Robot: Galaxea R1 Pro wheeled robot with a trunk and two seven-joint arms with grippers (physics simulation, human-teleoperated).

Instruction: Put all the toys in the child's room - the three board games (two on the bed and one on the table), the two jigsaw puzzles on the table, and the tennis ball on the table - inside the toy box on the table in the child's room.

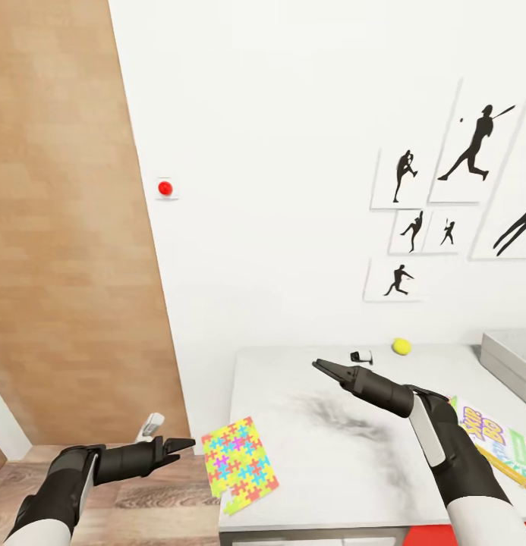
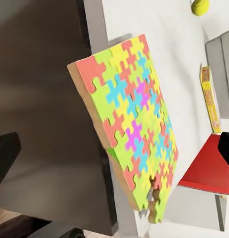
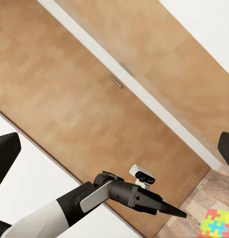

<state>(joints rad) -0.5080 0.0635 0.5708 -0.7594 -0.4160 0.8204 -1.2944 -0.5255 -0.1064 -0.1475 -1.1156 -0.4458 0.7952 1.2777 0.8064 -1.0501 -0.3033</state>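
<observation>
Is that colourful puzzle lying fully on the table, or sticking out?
Sticking out. The jigsaw puzzle lies flat at the table's near left corner, its edge overhanging toward the left tool.

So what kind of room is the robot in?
Probably a child's bedroom or playroom. Black sports silhouette pictures hang on the white wall, and a colourful jigsaw puzzle and a tennis ball sit on the light-grey table, beside a wooden door.

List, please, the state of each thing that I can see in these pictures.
jigsaw puzzle: flat, overhanging the table's near left corner
tennis ball: resting on the table, free
toy box: on the table, contents hidden
left gripper: open, empty
right gripper: open, empty
</observation>
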